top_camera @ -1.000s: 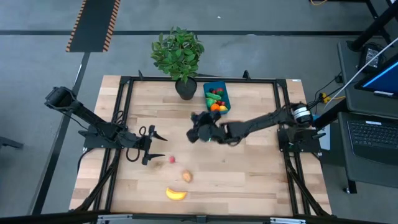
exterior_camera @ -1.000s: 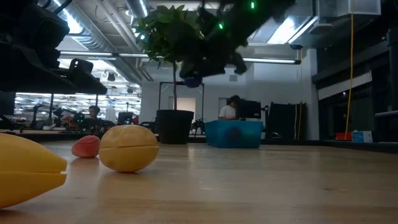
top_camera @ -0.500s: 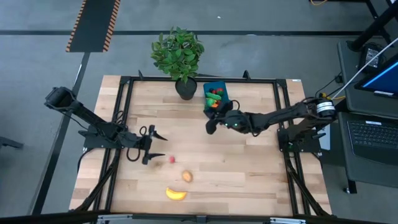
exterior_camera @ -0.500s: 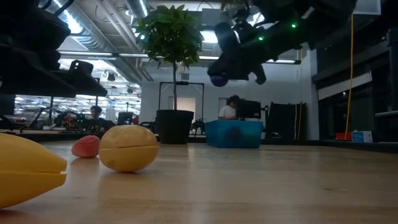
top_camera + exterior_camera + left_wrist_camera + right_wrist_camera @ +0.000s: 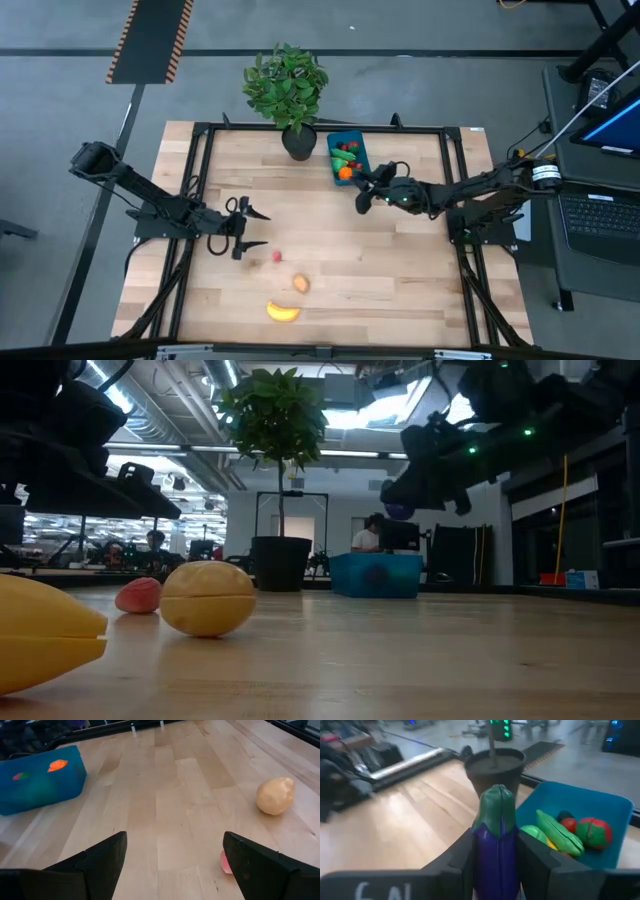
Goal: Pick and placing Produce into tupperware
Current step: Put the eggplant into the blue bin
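Observation:
My right gripper (image 5: 362,199) hangs in the air just near of the blue tupperware (image 5: 348,156) and is shut on a purple eggplant (image 5: 494,840) with a green cap. The tupperware (image 5: 612,809) holds an orange, green and red pieces. My left gripper (image 5: 248,230) waits open over the table's left half, its fingers on either side of bare wood (image 5: 170,845). A red berry (image 5: 277,257), a tan potato (image 5: 301,284) and a yellow banana (image 5: 283,312) lie on the table near it. My right gripper pinches the eggplant between its two fingers (image 5: 459,856), one on each side of the purple body (image 5: 495,862) just below the green cap. The eggplant is lifted clear of the table, its cap end pointing out past the fingertips; the low view shows it (image 5: 399,511) high above the wood.
A leafy plant (image 5: 287,82) in a dark pot (image 5: 298,143) stands at the far edge, right beside the tupperware's left side. A black frame (image 5: 320,127) rims the table. Bare wood lies open across the table's right half (image 5: 400,270).
My right gripper has carried the eggplant through the air from the table's middle toward the right and far side, ending just near of the tupperware, and stayed shut on it. The left arm has shifted slightly and the fruit on the table has kept still.

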Action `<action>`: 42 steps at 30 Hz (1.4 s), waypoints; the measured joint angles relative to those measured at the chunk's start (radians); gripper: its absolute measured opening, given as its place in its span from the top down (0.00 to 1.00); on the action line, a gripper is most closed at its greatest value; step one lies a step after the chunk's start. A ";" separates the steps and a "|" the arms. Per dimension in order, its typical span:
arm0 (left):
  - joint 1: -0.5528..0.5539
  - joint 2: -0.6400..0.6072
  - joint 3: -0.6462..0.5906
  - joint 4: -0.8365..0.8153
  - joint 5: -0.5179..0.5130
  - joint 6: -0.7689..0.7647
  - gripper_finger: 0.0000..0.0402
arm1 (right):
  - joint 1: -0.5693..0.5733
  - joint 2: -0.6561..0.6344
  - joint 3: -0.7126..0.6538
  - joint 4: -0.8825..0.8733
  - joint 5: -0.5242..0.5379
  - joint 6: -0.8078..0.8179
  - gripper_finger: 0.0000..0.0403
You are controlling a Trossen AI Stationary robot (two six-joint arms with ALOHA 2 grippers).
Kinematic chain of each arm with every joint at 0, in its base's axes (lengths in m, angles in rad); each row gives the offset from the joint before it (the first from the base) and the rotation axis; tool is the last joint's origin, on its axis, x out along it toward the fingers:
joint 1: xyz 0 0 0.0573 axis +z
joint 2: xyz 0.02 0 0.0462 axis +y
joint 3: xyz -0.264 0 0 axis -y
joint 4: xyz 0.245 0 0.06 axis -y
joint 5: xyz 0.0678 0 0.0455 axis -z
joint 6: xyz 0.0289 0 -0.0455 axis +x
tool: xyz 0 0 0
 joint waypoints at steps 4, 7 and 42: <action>0.001 0.000 0.000 0.001 0.000 -0.001 0.19 | -0.006 -0.038 -0.044 0.047 -0.032 -0.018 0.72; 0.001 0.000 0.000 0.001 0.000 -0.002 0.19 | -0.026 -0.043 -0.048 0.042 -0.080 -0.025 0.72; 0.049 0.000 0.000 0.005 -0.009 -0.056 0.19 | -0.470 0.304 0.827 -1.257 -0.544 -0.245 0.72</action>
